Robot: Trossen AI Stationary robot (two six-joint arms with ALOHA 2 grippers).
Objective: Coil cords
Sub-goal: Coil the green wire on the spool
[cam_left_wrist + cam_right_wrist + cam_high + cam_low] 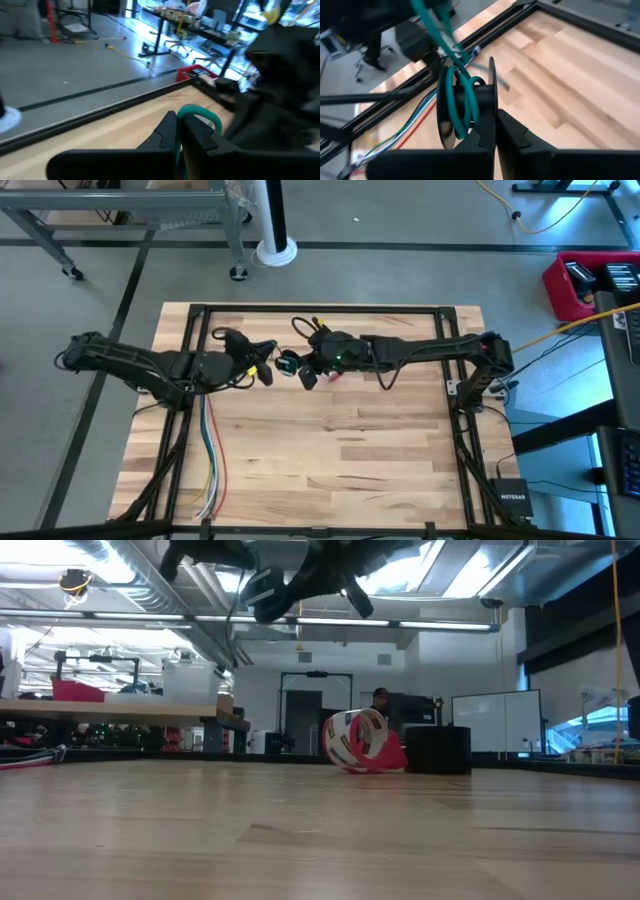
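Both grippers meet above the middle of the table's far half. The cord [461, 102] is thin and green, and it is wound in several turns around a small black round end piece [442, 117] with two discs. My right gripper [495, 125] is shut on that piece, which shows in the high view as a small black round thing [288, 363]. From the coil a strand [427, 20] runs up toward my left gripper [177, 132], which is shut on a green loop [200, 112]. In the low view both grippers [270, 585] hang high above the tabletop. My left gripper pinches the green cord between its two shut fingers, and a short loop [207, 116] stands out past the fingertips. The cord is lifted clear of the table. My right gripper pinches the rim of the round end piece's one disc [492, 107] between its shut fingers, slanting down from the table's right. The piece is held clear of the table, with the coil beside the fingers.
Long green, yellow, red and white wires [208, 460] lie along the table's left side toward its near edge. A white-and-red tape roll [355, 740] stands on the table's far part. A black frame [320, 310] rims the wooden table.
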